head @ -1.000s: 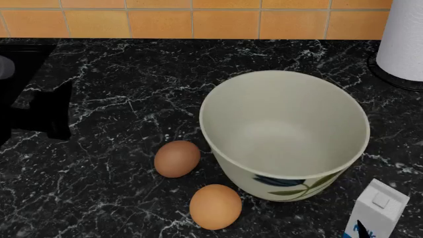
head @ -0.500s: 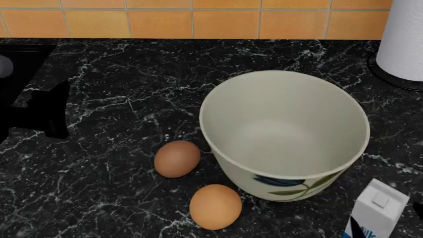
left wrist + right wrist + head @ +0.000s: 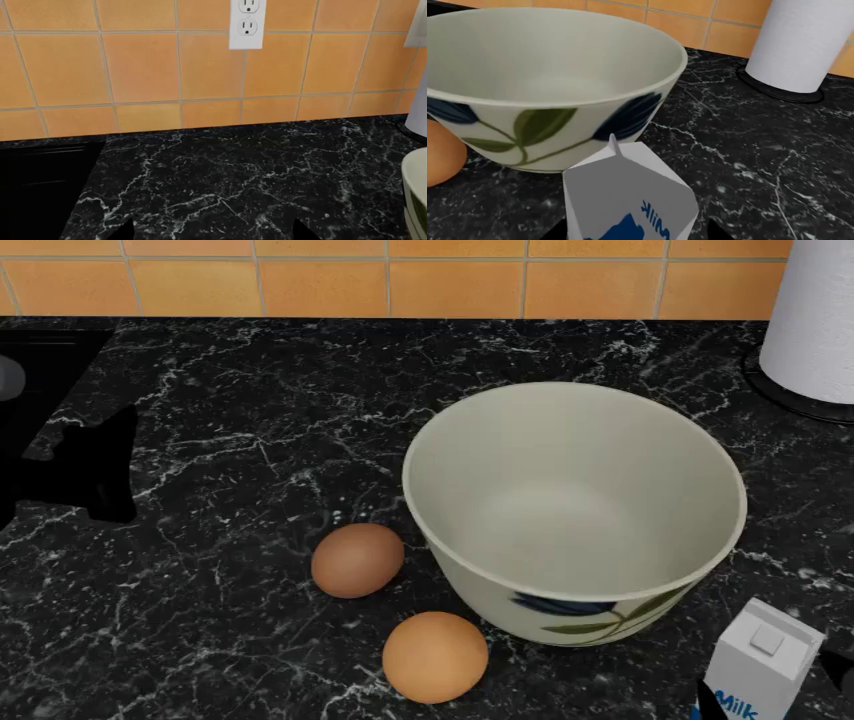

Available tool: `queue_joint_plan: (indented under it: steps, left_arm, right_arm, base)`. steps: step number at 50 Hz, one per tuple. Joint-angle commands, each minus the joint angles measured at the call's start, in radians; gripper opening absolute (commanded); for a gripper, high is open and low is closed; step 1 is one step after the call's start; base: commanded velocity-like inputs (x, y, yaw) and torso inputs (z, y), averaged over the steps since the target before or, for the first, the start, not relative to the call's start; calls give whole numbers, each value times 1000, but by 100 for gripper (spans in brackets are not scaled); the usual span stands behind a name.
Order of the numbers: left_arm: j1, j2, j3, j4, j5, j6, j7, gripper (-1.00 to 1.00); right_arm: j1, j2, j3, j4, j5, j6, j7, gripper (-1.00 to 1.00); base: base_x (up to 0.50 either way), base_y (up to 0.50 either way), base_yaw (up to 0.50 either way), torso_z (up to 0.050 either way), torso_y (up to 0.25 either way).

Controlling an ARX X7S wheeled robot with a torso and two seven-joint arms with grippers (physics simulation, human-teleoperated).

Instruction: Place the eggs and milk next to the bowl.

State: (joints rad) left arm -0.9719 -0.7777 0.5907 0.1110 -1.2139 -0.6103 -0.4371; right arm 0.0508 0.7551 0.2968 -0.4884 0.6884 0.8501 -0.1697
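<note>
eggs, milk and bowl gathered on the black marble counter (image 3: 240, 420)

the bowl (image 3: 574, 510) is seen upright, with the darker egg (image 3: 358, 560) and the lighter egg (image 3: 435, 656) just beside its left side, and the milk (image 3: 758, 665) standing near its right front. the right gripper (image 3: 634, 231) is set around the carton, fingertips dark at either side; whether it is pinched cannot be told. the left gripper (image 3: 210, 232) is spread over bare counter.

On the counter (image 3: 240, 420), two eggs (image 3: 358, 560) lie left of the bowl (image 3: 574, 510), milk (image 3: 761, 665) front-right
</note>
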Motion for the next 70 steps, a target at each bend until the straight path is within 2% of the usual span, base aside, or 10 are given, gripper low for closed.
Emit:
queue_joint_plan:
  steps: [1,3,4,25,70]
  left_arm:
    - [3,-1,-2,4,-4,-1,-5,100]
    - [2,1,0,2,-2,-1,-3,100]
    - [2,1,1,2,0,-1,-2,100]
    - [9,1,0,-3,5,10,8,100]
    - [37,-30,-21,8,-1,29,4,100]
  right_arm:
    - [13,0,-10,10,-2,-2,-3,100]
    - [14,1,-3,2,5,6,2,100]
    - [12,2,-3,0,5,6,2,-100]
    - [18,12,15,-29,33,24,7,-100]
    - [160,-10,-129,71,-9,-12,-10,-100]
  base:
    - [0,0,0,0,0]
    - [0,0,0,0,0]
    - [0,0,0,0,0]
    - [0,0,0,0,0]
    - [0,0,0,0,1]
